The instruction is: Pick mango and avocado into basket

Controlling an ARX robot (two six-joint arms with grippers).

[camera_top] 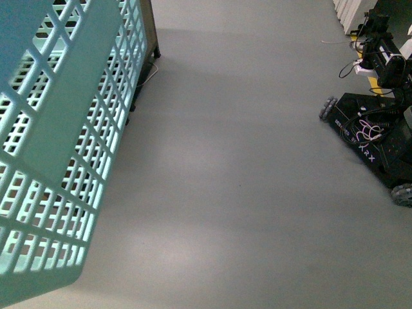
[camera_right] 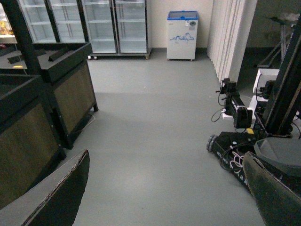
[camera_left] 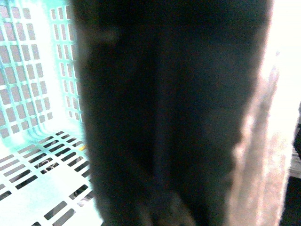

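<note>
The light teal basket (camera_top: 58, 161) hangs tilted at the left of the front view, its slotted side close to the camera. In the left wrist view its slotted wall and bottom (camera_left: 33, 84) show beside a dark blurred mass. That mass is my left gripper (camera_left: 174, 188), shut on the basket. My right gripper (camera_right: 164, 188) is open over bare grey floor, with nothing between its fingers (camera_right: 61, 193). The mango and the avocado are out of view.
Dark wooden display stands (camera_right: 66, 80) line the left side, one just behind the basket (camera_top: 145, 26). Another wheeled robot base with cables (camera_top: 373, 129) stands on the right. Glass-door fridges (camera_right: 117, 23) and a small white freezer (camera_right: 182, 35) stand along the far wall.
</note>
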